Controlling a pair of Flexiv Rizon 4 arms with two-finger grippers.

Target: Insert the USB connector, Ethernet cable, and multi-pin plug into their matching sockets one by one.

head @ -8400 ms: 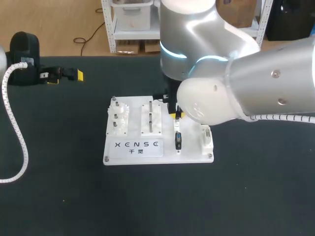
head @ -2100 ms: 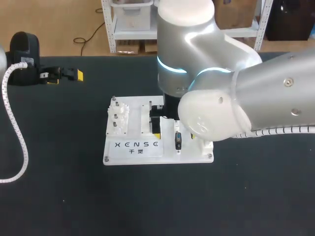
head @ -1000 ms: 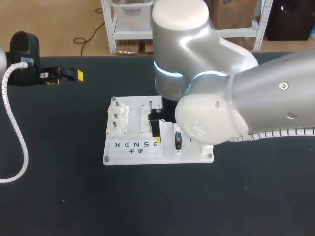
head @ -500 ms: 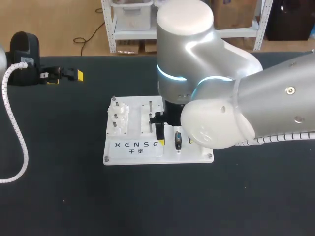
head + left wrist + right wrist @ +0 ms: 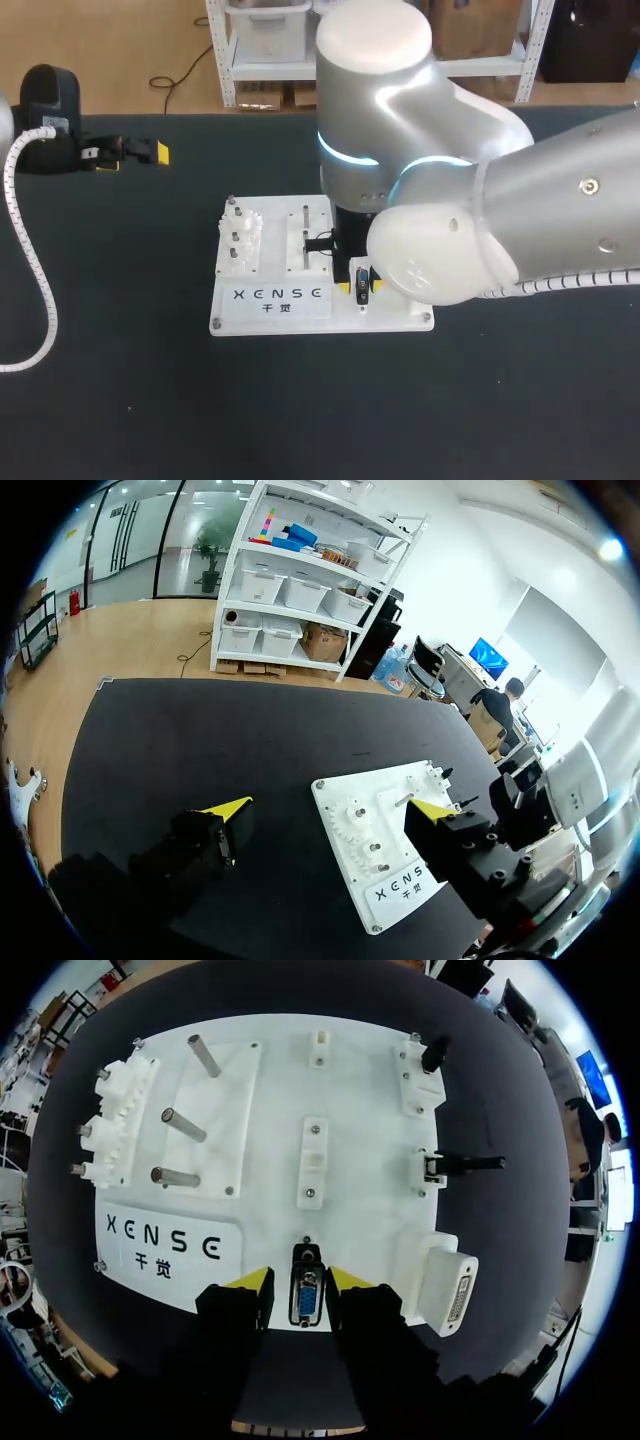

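A white task board [image 5: 260, 300] lies mid-table. A black multi-pin plug [image 5: 305, 1295] with a blue face stands near the board's front edge, also seen as plug [image 5: 362, 285]. My right gripper [image 5: 300, 1280] straddles this plug, one yellow tip on each side. Thin strips of white board still show between fingers and plug, so it stands open. Two black connectors [image 5: 432, 1055] [image 5: 465, 1163] sit in white holders ahead of the gripper, along one side edge of the board. My left gripper [image 5: 135, 155] rests far left, open and empty, also seen as left gripper [image 5: 330, 807].
A white adapter block [image 5: 447, 1290] stands beside the plug at the board's corner. Gears [image 5: 115, 1110], metal pegs [image 5: 185, 1125] and a small socket block [image 5: 313, 1160] fill the rest of the board. A white hose [image 5: 35, 260] loops at the table's left.
My right gripper has shifted right, from the board's middle block to the multi-pin plug, and its fingers have opened wider around the plug. The left arm has not moved.
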